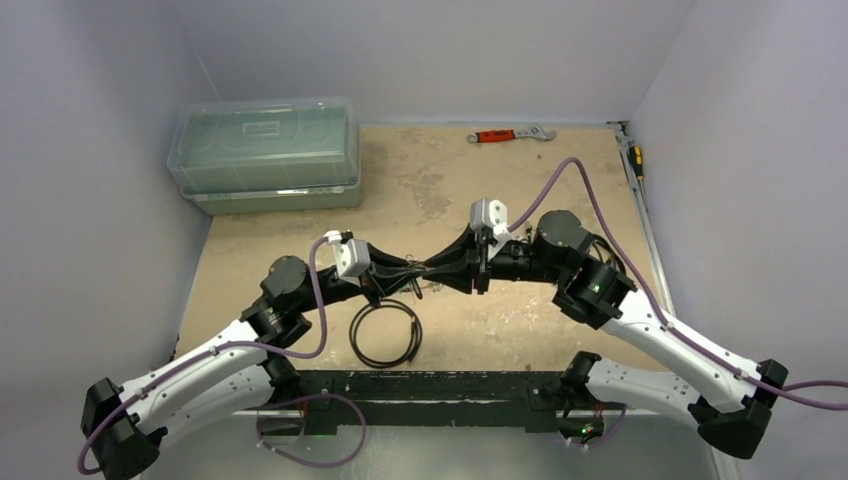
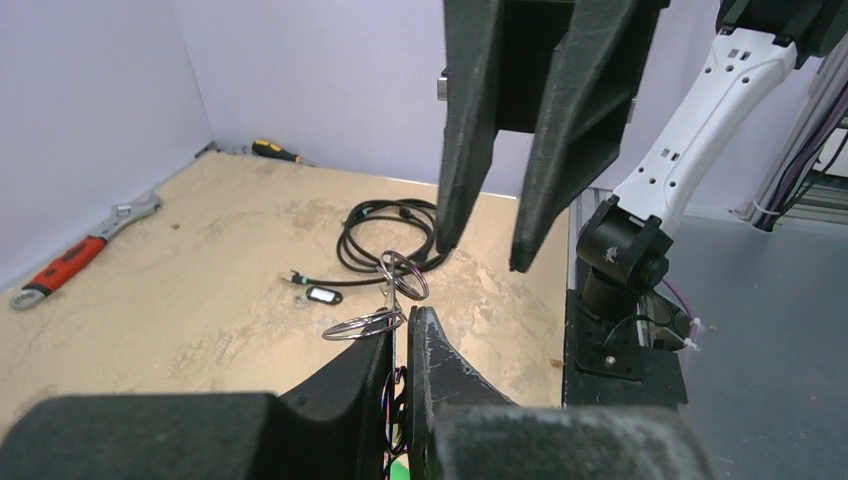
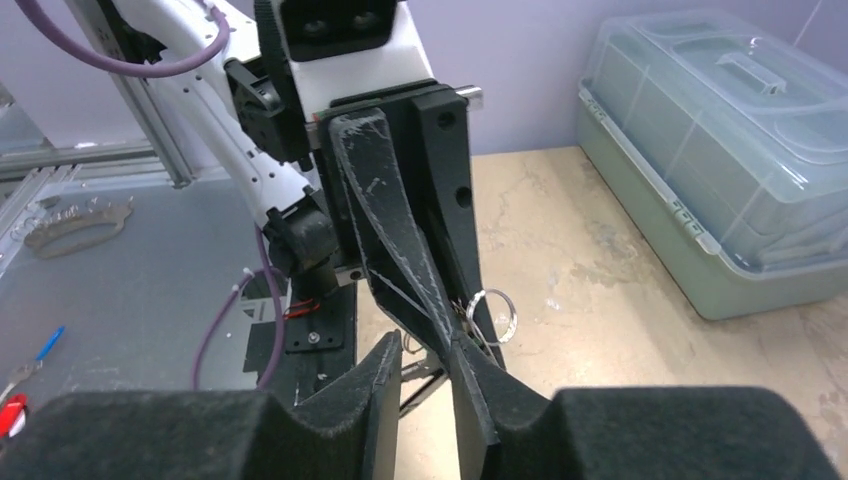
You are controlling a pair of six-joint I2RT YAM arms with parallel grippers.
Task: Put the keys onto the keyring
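Observation:
My left gripper (image 2: 405, 322) is shut on the keyring (image 2: 368, 325), a thin silvery wire loop that sticks out past its tips, with a smaller ring (image 2: 405, 275) standing above it. More rings and a green piece (image 2: 400, 470) sit between the fingers lower down. My right gripper (image 3: 428, 370) is open and faces the left gripper (image 3: 450, 335) tip to tip; one ring (image 3: 492, 315) shows beside it. In the top view the two grippers (image 1: 440, 272) meet above mid-table. A dark-headed key (image 2: 322, 295) lies on the table below.
A black cable coil (image 1: 385, 333) lies just in front of the grippers. A red-handled wrench (image 1: 510, 134) lies at the back edge and a screwdriver (image 1: 636, 160) at the back right. A clear lidded plastic box (image 1: 265, 155) stands at the back left.

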